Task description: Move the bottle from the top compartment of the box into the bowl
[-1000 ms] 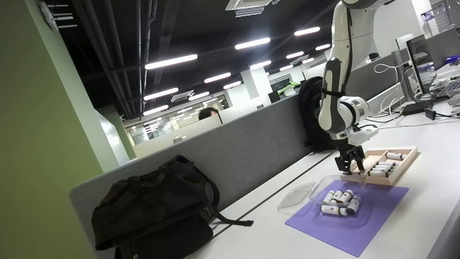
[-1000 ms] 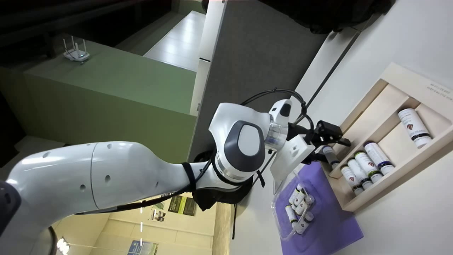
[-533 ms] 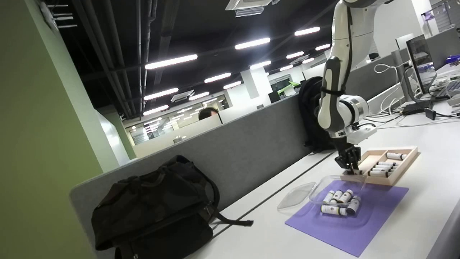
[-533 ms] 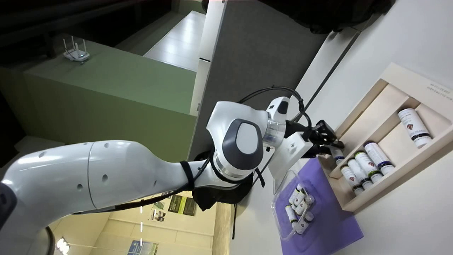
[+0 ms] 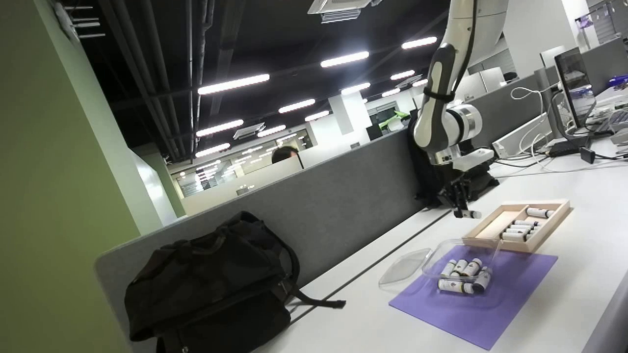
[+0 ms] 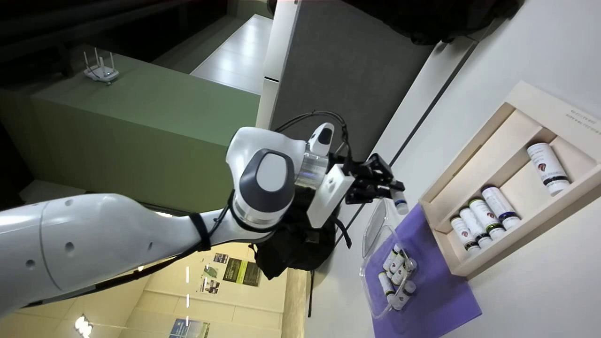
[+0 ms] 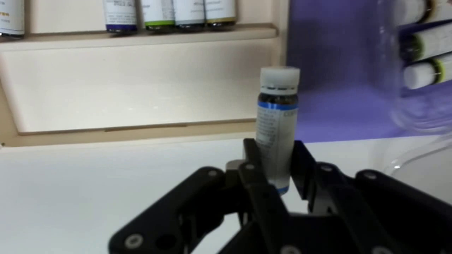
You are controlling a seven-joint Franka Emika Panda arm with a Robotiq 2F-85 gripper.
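While the desk (image 5: pixel 363 323) underlies all the work, a purple mat (image 5: pixel 517 289) lies at one short end of the box (image 6: pixel 526 231), presumably marking the receiving area; whether the two overlap cannot be determined. The clear bowl (image 5: pixel 471 249) stands off that same end of the box, probably kept close to shorten the carry; several other bottles (image 5: pixel 454 286) lie in it. The claw (image 7: pixel 275 151) hangs higher than the box and apart from it, near the bowl-side corner, jaws clamped on the bottle (image 7: pixel 278 127), evidently for transfer. Relative to the claw, the bottle sits between the jaws, gripped by its lower body, capped end projecting away.
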